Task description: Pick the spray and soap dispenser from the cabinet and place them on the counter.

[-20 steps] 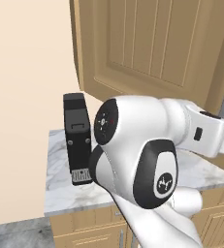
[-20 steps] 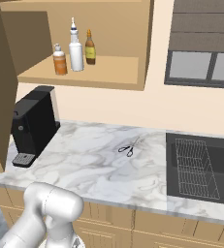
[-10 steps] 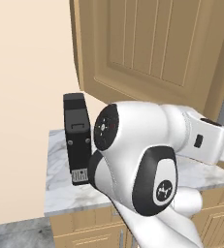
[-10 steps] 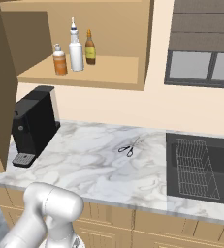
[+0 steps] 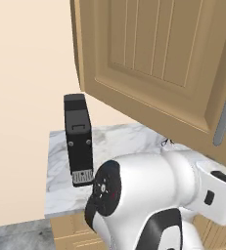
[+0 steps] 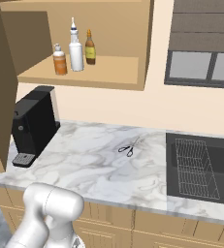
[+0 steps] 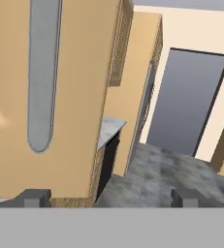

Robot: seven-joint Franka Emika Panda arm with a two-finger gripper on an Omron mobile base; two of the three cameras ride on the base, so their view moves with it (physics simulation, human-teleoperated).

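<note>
Up on the open shelf of the cabinet [image 6: 84, 72], the spray [image 6: 75, 51] stands between the soap dispenser [image 6: 59, 60] and a brown bottle [image 6: 89, 47], all three upright and near the front edge, so they can be reached from outside. The cabinet door [image 5: 163, 63] hangs swung wide. Beside its grey bar handle [image 7: 44, 72], the gripper [image 7: 111, 197] holds its jaws spread wide and empty. Below, the counter [image 6: 99, 169] carries a black coffee machine [image 6: 33, 123] and scissors [image 6: 128, 149], with bare marble between them for setting the bottles down.

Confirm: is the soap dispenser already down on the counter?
No, the soap dispenser stands on the cabinet shelf beside the spray.
</note>
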